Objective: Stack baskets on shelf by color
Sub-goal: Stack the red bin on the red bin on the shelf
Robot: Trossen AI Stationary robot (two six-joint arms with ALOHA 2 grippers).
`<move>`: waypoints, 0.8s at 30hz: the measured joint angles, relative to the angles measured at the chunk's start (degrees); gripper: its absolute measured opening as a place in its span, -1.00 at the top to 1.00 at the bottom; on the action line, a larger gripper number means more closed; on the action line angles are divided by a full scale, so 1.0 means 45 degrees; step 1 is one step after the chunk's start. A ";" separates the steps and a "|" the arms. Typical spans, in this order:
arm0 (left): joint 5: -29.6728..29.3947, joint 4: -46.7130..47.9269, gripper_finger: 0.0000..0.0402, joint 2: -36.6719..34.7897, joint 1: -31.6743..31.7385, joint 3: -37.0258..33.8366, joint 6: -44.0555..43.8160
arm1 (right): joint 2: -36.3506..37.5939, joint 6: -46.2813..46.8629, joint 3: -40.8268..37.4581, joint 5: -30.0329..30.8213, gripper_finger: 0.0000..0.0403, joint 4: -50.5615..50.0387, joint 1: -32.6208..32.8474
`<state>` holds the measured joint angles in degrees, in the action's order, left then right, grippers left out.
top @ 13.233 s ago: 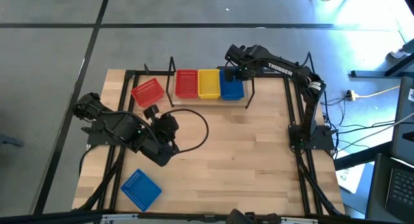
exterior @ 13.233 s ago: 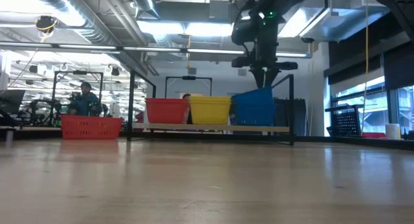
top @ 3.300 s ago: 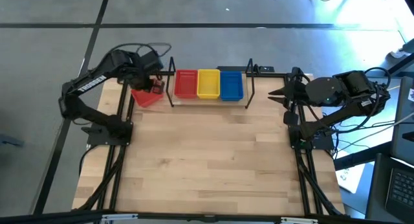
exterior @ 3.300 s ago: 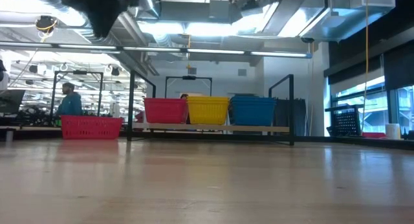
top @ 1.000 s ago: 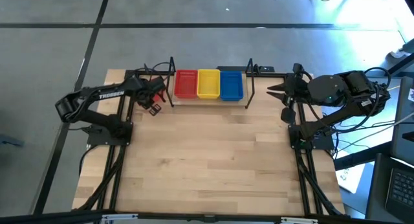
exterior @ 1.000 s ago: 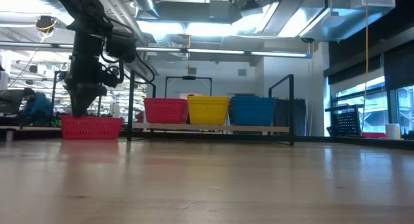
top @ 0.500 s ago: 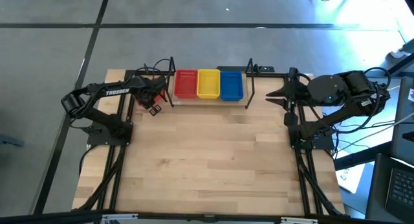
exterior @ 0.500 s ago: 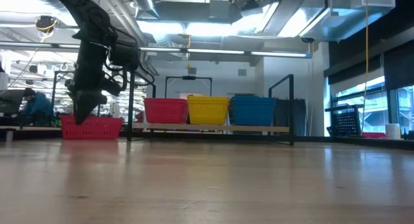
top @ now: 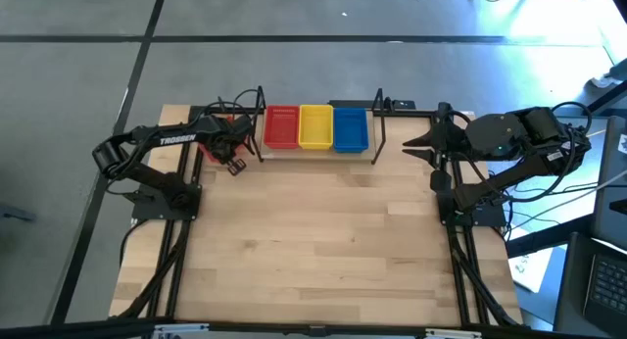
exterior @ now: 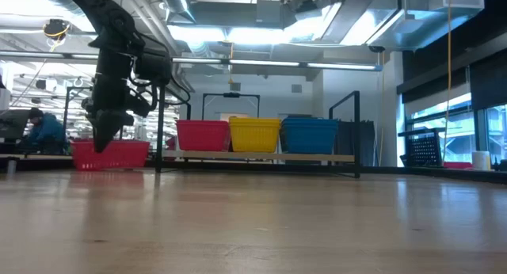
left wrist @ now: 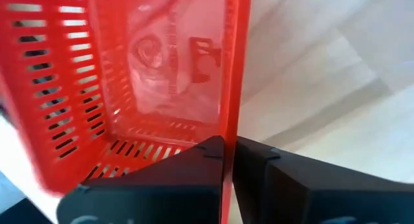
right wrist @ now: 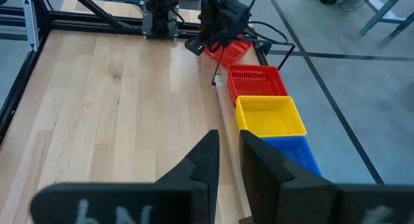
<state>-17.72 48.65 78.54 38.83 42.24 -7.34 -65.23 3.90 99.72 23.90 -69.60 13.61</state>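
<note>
- High view: the left gripper (top: 223, 143) sits over a loose red basket (top: 210, 149) left of the shelf (top: 315, 151), mostly covering it. The right gripper (top: 416, 143) waits off the shelf's right end.
- Low view: this basket's near end looks slightly raised; red, yellow and blue baskets line the shelf.
- Left wrist view: the fingers (left wrist: 194, 175) are pinched shut on the basket's wall, probably for carrying.
- Right wrist view: its jaws stand slightly apart, holding nothing.
</note>
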 joint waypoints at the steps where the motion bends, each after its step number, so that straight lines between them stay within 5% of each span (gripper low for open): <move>1: 0.0195 0.0036 0.99 -0.0013 0.0000 0.0000 -0.0077 | 0.0000 -0.0003 0.0000 0.0000 0.70 0.0000 0.0002; 12: 0.0384 0.2924 1.00 -0.1406 -0.0519 0.1206 -0.2955 | -0.0002 -0.0029 0.0000 0.0002 0.70 0.0000 0.0003; 24: -0.1560 0.6595 1.00 -0.2641 -0.1624 0.4477 -0.6194 | 0.0000 -0.0347 0.0000 0.0000 0.70 -0.0010 0.0003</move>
<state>-24.74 78.33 66.66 31.52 62.38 -35.21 -65.23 2.34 99.72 23.90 -69.65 13.62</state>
